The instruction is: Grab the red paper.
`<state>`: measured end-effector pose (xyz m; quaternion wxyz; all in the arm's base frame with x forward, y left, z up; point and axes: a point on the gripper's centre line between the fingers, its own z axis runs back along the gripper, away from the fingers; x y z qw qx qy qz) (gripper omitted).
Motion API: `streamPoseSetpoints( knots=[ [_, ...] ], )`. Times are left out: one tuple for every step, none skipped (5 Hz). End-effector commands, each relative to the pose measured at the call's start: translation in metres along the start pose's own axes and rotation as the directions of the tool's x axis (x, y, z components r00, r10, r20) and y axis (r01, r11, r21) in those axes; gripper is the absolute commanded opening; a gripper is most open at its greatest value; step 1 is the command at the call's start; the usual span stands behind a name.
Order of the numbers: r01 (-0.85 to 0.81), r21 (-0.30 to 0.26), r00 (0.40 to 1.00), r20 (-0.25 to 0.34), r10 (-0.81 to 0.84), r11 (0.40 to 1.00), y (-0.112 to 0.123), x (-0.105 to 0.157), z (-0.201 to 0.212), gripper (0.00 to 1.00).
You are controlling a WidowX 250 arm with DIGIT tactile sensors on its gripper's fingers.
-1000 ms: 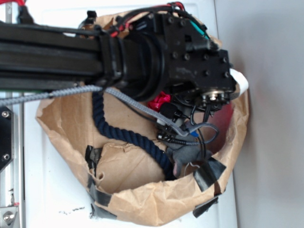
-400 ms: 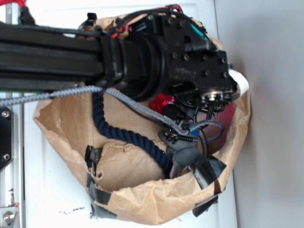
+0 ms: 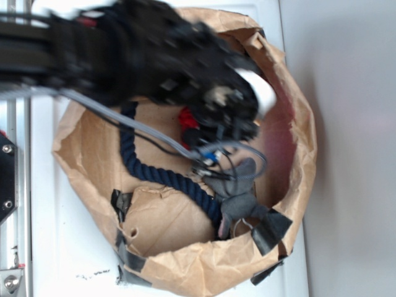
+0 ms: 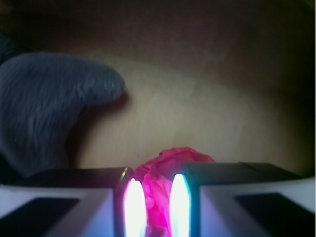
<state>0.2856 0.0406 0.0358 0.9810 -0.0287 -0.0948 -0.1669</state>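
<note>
In the wrist view the end effector (image 4: 153, 207) is clamped on the red paper (image 4: 160, 173): the two glowing fingers (image 4: 134, 205) stand close together with the pink-red wad pinched between them, its crumpled top bulging above the fingertips. A moment ago the arm sat deeper toward the right side of the brown paper bag (image 3: 185, 260); now, in the exterior view, it has swung up and to the left and is smeared with motion blur, and a patch of red paper (image 3: 187, 119) shows just under the wrist, travelling with it. My reading is that the grasp has taken and the lift is beginning.

Farther off, the grey plush toy (image 4: 47, 106) lies to the left on the bag floor, apart from the paper and still under the arm's cables. In the exterior view the plush toy (image 3: 238, 201) rests by the end of the dark blue rope (image 3: 151, 167), both untouched. The bag stands on the white surface (image 3: 74, 253).

The hold looks narrow, so thin paper could tear or slip.
</note>
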Motion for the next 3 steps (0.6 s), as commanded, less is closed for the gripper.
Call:
streamPoseSetpoints(
  knots=[
    [-0.017,-0.091,0.994,0.106,0.027,0.996,0.017,-0.011,0.068,0.0],
    [0.025,-0.129,0.982,0.189,0.0,0.991,0.035,-0.001,0.116,0.0],
    [0.034,-0.029,0.99,0.141,-0.029,0.999,0.021,0.003,0.145,0.0]
  ],
)
